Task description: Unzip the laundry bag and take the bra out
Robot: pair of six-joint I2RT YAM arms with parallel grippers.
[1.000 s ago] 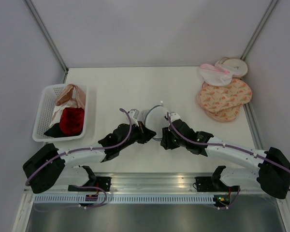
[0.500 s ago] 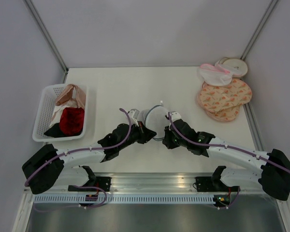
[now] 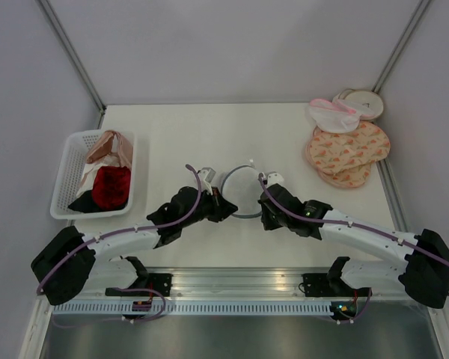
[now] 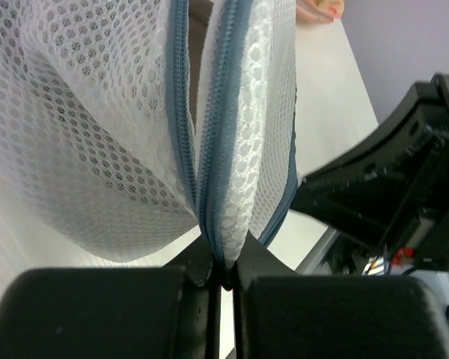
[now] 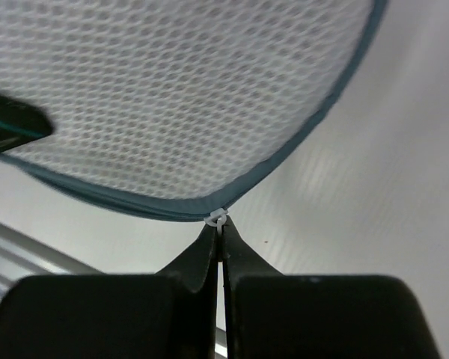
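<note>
The laundry bag (image 3: 239,188), a round white mesh drum with a dark rim, stands on edge on the table between my two arms. My left gripper (image 3: 221,208) (image 4: 223,271) is shut on the bag's mesh (image 4: 97,127) at the blue-grey zipper seam (image 4: 209,172), which gapes a little further up. On the bag's right, my right gripper (image 3: 264,215) (image 5: 219,232) is shut on the small white zipper pull (image 5: 218,219) at the rim (image 5: 135,202). A taupe sliver (image 4: 200,19) shows in the zipper gap. I cannot tell whether it is the bra.
A white basket (image 3: 66,161) at the left holds a red garment (image 3: 111,185) and a peach one (image 3: 111,146). Peach patterned rounds (image 3: 348,153), a pink-trimmed mesh pouch (image 3: 331,116) and a white round (image 3: 365,101) lie at the back right. Grey walls enclose the table.
My right gripper has closed onto the zipper pull and shifted slightly right. The bag has stayed in about the same place. The left gripper keeps its hold.
</note>
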